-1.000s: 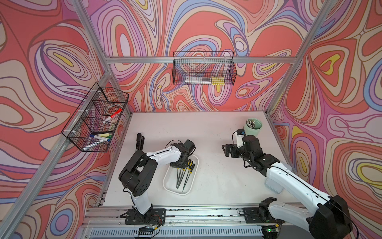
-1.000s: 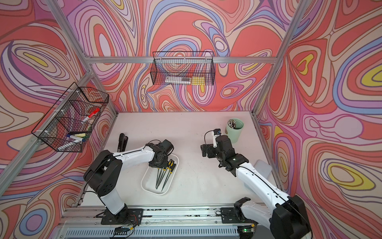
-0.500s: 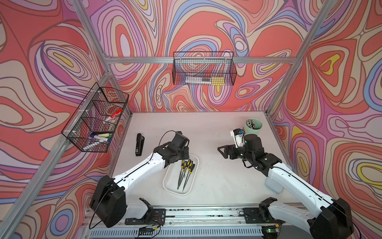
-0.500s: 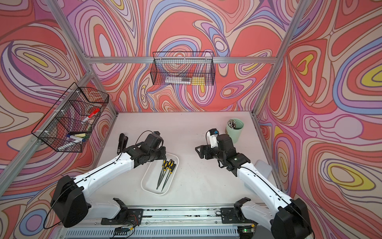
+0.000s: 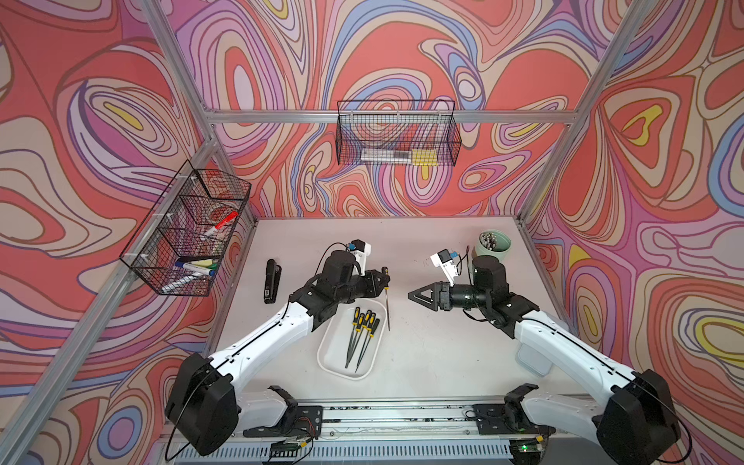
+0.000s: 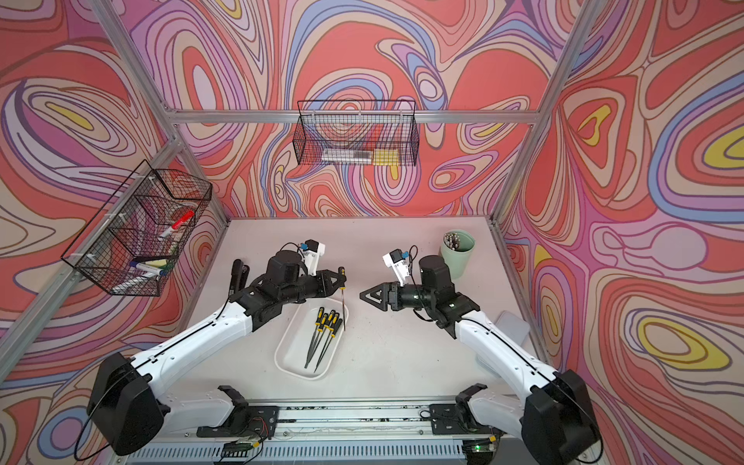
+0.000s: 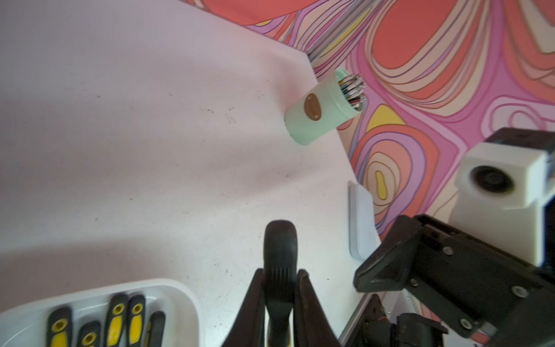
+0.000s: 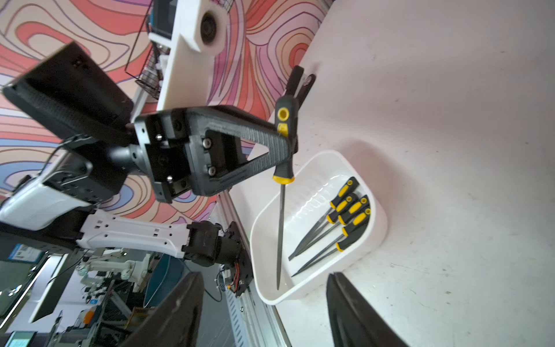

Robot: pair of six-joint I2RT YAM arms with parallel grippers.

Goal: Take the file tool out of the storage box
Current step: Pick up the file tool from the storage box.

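The storage box (image 5: 327,354) (image 6: 282,354), a shallow white tray, lies at the front middle of the table with several black-and-yellow files (image 5: 362,334) in it. My left gripper (image 5: 382,282) (image 6: 339,282) (image 7: 280,279) is shut on the handle of one file tool (image 5: 387,306) (image 6: 343,310) (image 7: 280,240). This tool hangs blade down above the box's far right corner; in the right wrist view the file tool (image 8: 281,228) is clear of the tray (image 8: 381,228). My right gripper (image 5: 410,296) (image 6: 362,296) (image 8: 264,275) faces it from the right, open and holding nothing.
A mint-green cup (image 5: 493,249) (image 6: 457,257) (image 7: 318,120) of pens stands at the back right. A black stapler (image 5: 271,282) lies at the left. A flat white lid (image 5: 531,358) (image 7: 359,228) lies by the right edge. Wire baskets (image 5: 396,135) (image 5: 189,233) hang on the walls.
My left gripper has risen from the tray and moved back and to the right with one file in it. My right gripper has swung left toward the middle.
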